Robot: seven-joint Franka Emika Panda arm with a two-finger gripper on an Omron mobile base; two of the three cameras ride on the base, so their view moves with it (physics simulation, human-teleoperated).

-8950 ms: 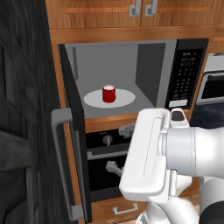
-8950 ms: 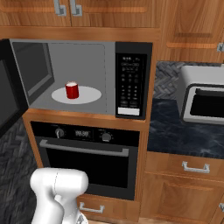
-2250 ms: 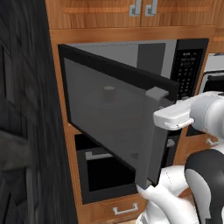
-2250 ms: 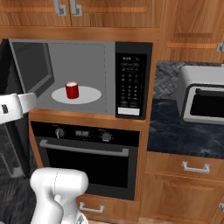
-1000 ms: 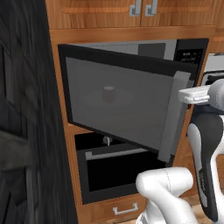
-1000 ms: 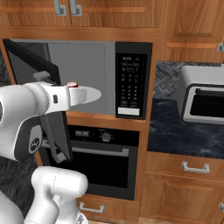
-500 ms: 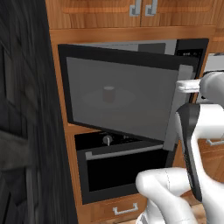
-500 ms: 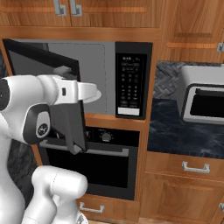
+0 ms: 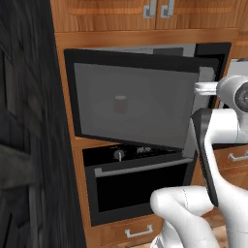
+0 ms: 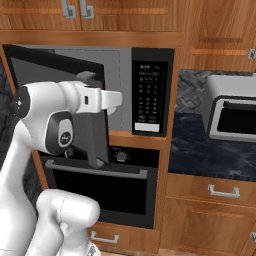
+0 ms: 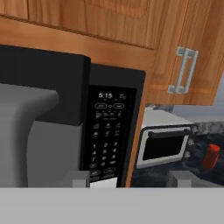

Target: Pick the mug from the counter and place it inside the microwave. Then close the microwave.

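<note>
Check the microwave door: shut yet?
Not shut. The door is still angled off the microwave front, a gap showing beside the keypad.

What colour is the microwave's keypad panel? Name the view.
Black, with white markings: keypad panel, clearest in the hand view.

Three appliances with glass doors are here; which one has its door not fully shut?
The microwave: its door stands ajar. The black oven below and the silver toaster oven on the counter are shut.

Both base views flank the microwave (image 9: 140, 106); hand view faces its keypad (image 11: 107, 135) closely.
</note>
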